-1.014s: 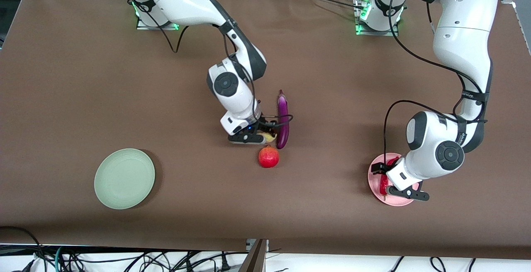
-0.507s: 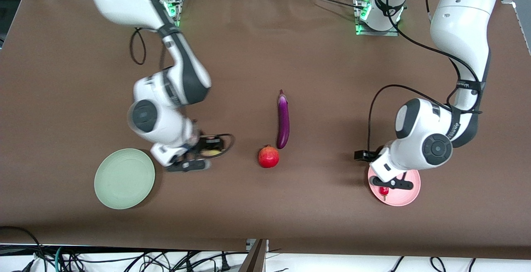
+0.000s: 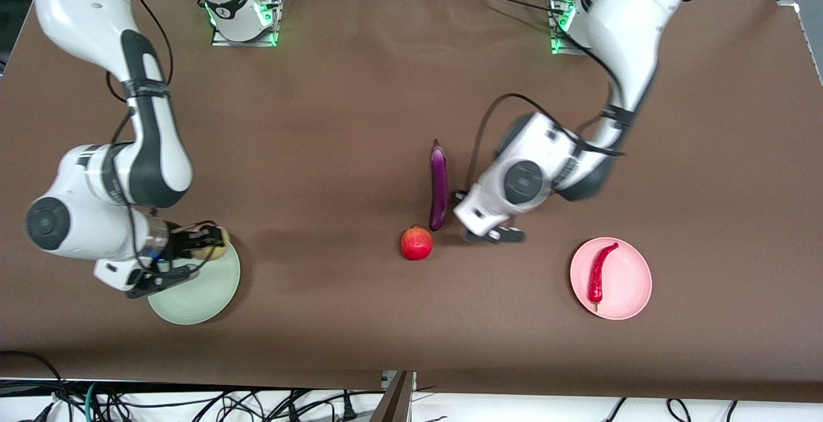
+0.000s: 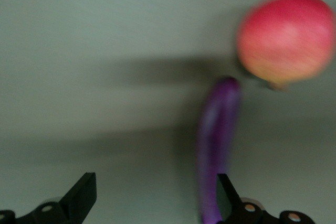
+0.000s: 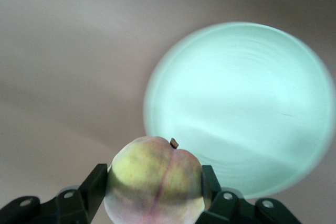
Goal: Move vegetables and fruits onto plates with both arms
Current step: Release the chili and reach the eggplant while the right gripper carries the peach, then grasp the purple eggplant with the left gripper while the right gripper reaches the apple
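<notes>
Brown cloth table (image 3: 334, 107), cables below its near edge. Right gripper (image 3: 168, 261), clamped on peach (image 5: 157, 179), over green plate (image 3: 202, 293). Left gripper (image 4: 152, 203) gapes empty beside eggplant (image 3: 439, 184), pomegranate (image 3: 416, 244). Chili (image 3: 598, 274) on pink plate (image 3: 633, 284).

No text, label, brand, number or sign can be read anywhere in these views, neither on the arms nor on the table.
</notes>
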`<state>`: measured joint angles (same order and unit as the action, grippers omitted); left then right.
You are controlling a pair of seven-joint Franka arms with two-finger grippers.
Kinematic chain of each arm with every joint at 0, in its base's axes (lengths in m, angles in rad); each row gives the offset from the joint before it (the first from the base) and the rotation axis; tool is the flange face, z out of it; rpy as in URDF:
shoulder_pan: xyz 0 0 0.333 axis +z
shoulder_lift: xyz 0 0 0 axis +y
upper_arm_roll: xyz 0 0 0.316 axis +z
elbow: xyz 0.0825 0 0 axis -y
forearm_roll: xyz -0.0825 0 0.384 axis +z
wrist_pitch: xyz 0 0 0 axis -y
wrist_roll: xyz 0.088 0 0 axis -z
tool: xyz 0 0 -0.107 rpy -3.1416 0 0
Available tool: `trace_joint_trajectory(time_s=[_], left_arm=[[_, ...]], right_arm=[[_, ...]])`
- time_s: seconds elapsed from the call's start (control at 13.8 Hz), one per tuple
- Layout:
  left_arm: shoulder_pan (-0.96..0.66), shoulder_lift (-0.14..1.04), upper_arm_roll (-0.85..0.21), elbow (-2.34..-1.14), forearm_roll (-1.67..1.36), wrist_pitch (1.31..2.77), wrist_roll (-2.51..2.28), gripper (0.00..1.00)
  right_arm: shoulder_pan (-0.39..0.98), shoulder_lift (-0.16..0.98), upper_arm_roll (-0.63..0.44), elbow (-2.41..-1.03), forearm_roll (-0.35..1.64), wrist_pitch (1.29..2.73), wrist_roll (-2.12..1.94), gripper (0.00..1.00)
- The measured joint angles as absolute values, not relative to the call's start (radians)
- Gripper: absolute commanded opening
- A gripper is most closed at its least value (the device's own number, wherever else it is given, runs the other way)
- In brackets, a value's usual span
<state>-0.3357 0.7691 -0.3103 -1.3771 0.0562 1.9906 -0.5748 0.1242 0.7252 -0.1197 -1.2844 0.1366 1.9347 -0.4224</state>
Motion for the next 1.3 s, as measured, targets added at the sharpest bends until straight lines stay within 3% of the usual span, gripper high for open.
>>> trace_joint_trajectory(time_s=[0.07, 0.14, 0.29, 0.51, 0.58, 0.72, 0.8, 0.87, 1.3], left_arm=[[-0.367, 0.775, -0.308, -1.393, 0.056, 2.035, -0.599, 1.00], [-0.388, 0.782, -0.304, -1.421, 0.056, 2.098, -0.621, 0.92], [-0.397, 0.795, -0.301, -1.491, 0.056, 2.222, -0.628, 0.55], [-0.402, 0.813, -0.300, -1.551, 0.065, 2.295, -0.628, 0.22], [-0.405, 0.818, -0.299, -1.554, 0.082, 2.298, -0.628, 0.03], [-0.405, 0.821, -0.298, -1.553, 0.098, 2.299, -0.628, 0.00], [-0.404, 0.820, -0.295, -1.549, 0.100, 2.299, -0.628, 0.00], [-0.401, 0.817, -0.289, -1.545, 0.100, 2.298, -0.628, 0.00], [-0.232, 0.695, -0.271, -1.478, 0.119, 2.064, -0.473, 0.00]], right_arm=[[0.104, 0.735, -0.120, -1.285, 0.102, 1.951, -0.459, 0.28], [0.088, 0.750, -0.119, -1.286, 0.075, 1.991, -0.489, 0.28], [0.067, 0.781, -0.119, -1.300, 0.057, 2.090, -0.526, 0.29], [0.060, 0.822, -0.118, -1.317, 0.055, 2.205, -0.537, 0.29], [0.060, 0.831, -0.116, -1.319, 0.055, 2.230, -0.537, 0.31], [0.060, 0.845, -0.116, -1.320, 0.056, 2.259, -0.537, 0.44], [0.057, 0.849, -0.116, -1.321, 0.056, 2.266, -0.537, 0.69], [0.051, 0.852, -0.116, -1.322, 0.062, 2.269, -0.536, 1.00], [0.035, 0.850, -0.097, -1.313, 0.112, 2.315, -0.536, 1.00]])
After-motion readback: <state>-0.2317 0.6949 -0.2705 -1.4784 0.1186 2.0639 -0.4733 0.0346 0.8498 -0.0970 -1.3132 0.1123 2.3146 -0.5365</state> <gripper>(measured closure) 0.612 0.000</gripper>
